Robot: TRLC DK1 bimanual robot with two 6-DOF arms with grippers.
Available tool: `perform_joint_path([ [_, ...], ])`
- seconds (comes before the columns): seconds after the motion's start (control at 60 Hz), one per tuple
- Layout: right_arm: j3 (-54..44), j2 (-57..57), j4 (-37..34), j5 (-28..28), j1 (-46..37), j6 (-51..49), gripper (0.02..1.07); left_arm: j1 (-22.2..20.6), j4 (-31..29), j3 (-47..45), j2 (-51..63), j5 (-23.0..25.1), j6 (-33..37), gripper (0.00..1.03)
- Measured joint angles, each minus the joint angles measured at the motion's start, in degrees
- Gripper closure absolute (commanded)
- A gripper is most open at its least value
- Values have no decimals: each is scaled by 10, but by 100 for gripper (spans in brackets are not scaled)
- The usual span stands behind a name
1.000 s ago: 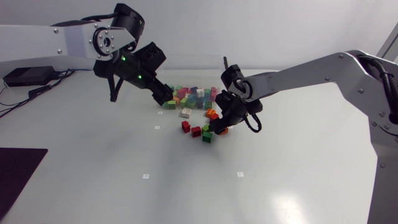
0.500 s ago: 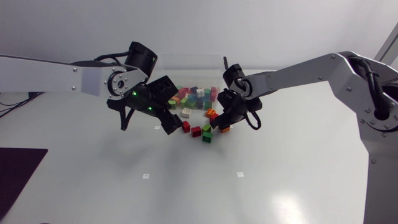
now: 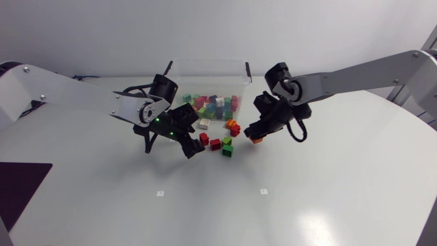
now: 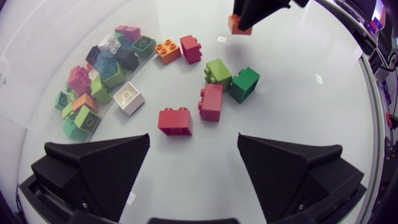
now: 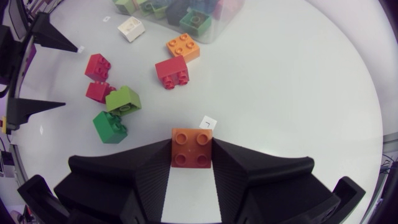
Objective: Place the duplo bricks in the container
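Duplo bricks (image 3: 215,144): hard, light, slick plastic, I judge; best pinched across flat sides.
Head view: my right gripper (image 3: 256,135) is holding an orange brick (image 3: 257,141) near the container (image 3: 205,68); my left gripper (image 3: 192,147) is hovering by the loose ones.
Left wrist view: fingers (image 4: 99,168) gaping, empty; red brick (image 4: 175,121) just ahead.
Right wrist view: fingers (image 5: 149,171) clamping the orange brick's sides.

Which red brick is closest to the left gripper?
The red brick lying alone just ahead of the left gripper. The other red bricks sit farther off.
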Motion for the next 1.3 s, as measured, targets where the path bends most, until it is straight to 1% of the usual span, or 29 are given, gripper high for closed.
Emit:
perform_joint_path([
  [0.133,-34,-63,3,-31,-24,-8,79,16,5,23,28,15,21,5],
  [0.267,-56,-102,14,-53,-49,-13,79,24,5,50,53,24,29,5],
  [0.533,-65,-147,14,-83,-95,-21,79,17,5,78,83,28,33,6],
  [0.617,-65,-156,12,-91,-103,-26,79,13,5,84,92,28,33,8],
  [0.65,-65,-159,12,-95,-105,-26,79,12,5,86,94,28,33,12],
  [0.733,-65,-168,8,-102,-110,-28,79,8,4,95,101,28,33,16],
  [0.767,-65,-171,5,-105,-111,-28,79,7,3,99,104,28,33,23],
  [0.867,-62,-179,-5,-113,-118,-28,79,5,-4,112,112,28,33,36],
  [0.917,-57,-184,-13,-116,-121,-28,79,4,-11,121,118,28,33,45],
  [0.95,-52,-186,-18,-117,-123,-28,79,4,-14,125,122,28,33,48],
  [0.983,-44,-188,-21,-121,-125,-28,79,4,-19,129,125,28,33,58],
  [1.017,-37,-189,-27,-123,-127,-28,79,4,-22,130,127,27,33,65],
  [1.05,-30,-191,-31,-126,-128,-28,79,4,-27,130,129,28,33,72],
  [1.067,-22,-191,-34,-128,-129,-28,79,4,-30,130,130,28,33,72],
  [1.083,-18,-192,-36,-128,-129,-28,79,4,-32,130,130,28,33,77],
  [1.117,-7,-192,-39,-129,-129,-28,79,4,-35,130,130,28,33,81],
  [1.133,-2,-192,-40,-130,-129,-28,79,4,-37,130,130,28,33,82],
  [1.3,49,-192,-43,-132,-126,-23,79,4,-41,129,130,30,33,82],
])
